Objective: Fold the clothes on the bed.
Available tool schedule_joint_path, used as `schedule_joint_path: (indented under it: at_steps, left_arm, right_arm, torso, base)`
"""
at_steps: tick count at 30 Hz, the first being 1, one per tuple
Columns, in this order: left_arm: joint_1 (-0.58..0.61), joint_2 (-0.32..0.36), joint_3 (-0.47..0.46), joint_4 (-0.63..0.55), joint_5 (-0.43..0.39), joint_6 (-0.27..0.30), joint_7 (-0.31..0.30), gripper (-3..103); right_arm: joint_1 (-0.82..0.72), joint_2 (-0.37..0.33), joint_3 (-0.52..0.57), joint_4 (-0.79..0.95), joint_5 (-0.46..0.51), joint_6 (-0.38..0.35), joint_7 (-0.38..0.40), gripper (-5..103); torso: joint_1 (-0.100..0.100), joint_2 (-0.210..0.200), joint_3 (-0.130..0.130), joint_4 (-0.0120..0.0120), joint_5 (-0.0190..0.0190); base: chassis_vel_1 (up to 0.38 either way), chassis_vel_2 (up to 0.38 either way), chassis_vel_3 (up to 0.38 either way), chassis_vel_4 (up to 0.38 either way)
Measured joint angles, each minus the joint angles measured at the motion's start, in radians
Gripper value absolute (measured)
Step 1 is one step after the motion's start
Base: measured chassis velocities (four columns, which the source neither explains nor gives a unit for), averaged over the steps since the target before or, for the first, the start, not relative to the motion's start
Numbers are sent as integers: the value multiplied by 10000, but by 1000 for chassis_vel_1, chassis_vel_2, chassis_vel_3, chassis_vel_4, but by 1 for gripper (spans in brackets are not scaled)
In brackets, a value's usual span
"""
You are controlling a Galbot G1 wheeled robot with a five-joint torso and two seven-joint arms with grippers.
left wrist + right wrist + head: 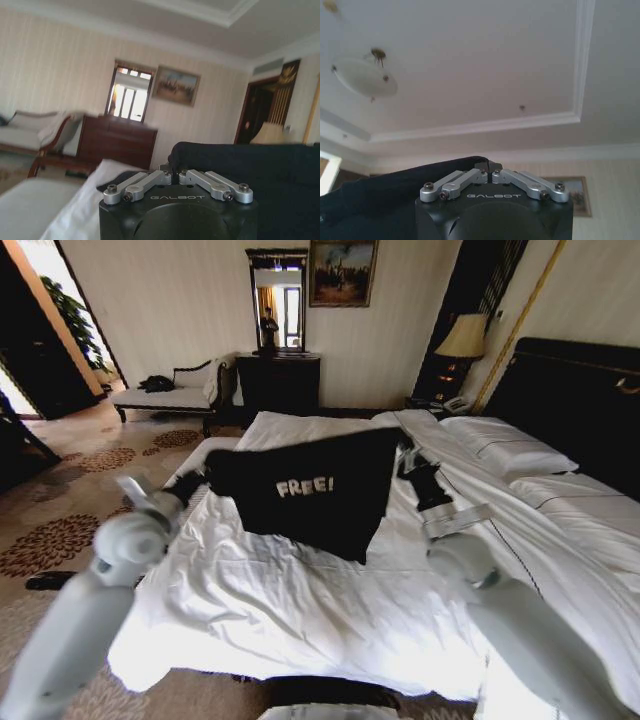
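Hanging above the bed (300, 610), the black T-shirt (310, 490) is held stretched, "FREE!" lettering outward. One upper corner is pinched in the closed left gripper (203, 478), toward the bed's floor side; the other is pinched in the closed right gripper (403, 455), toward the headboard (570, 390) side. The lower hem droops to the white sheet.
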Motion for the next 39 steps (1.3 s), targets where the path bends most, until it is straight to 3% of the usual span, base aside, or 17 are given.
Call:
schedule_joint_path:
  at_steps: [14,15,16,19,20,24,30,39]
  left_arm:
    - [-415,1862,-3027,-1508,-2835,77,-555,2]
    - [-194,2093,-3632,-1681,-3325,77,-583,2]
    - [-194,2093,-3632,-1681,-3325,77,-583,2]
    - [640,2613,-5484,-2066,-4234,88,-568,2]
    - [640,2613,-5484,-2066,-4234,88,-568,2]
    - [1783,2786,-7144,-2339,-4758,145,-541,2]
    - [2318,2489,-7293,-2602,-4710,278,-563,2]
    - [2864,1943,-5371,-3393,-3944,722,-871,2]
  right_arm:
    - [135,-2517,2715,2081,2926,-561,162,0]
    - [77,-2846,3250,2432,3308,-680,357,0]
    - [77,-2846,3250,2432,3308,-680,357,0]
    - [48,-3534,4600,3083,4219,-909,624,0]
    - [48,-3534,4600,3083,4219,-909,624,0]
    - [-138,-3779,5370,3391,4376,-932,666,0]
    - [-332,-3497,5145,3369,4119,-979,697,0]
    - [-997,-2399,3531,3331,2834,-1158,911,0]
  torso:
    - [0,0,-1,0,-1]
    - [0,0,-1,-1,-3]
    - [0,0,-1,-1,-3]
    - [-2,1,-2,1,-4]
    - [-2,1,-2,1,-4]
    - [-2,1,-2,1,-3]
    - [-2,1,-2,0,-2]
    - [2,-2,1,2,-2]
  base:
    - [0,0,0,0]
    - [0,0,0,0]
    - [0,0,0,0]
    - [0,0,0,0]
    - [0,0,0,0]
    - [0,0,0,0]
    - [0,0,0,0]
    - [0,0,0,0]
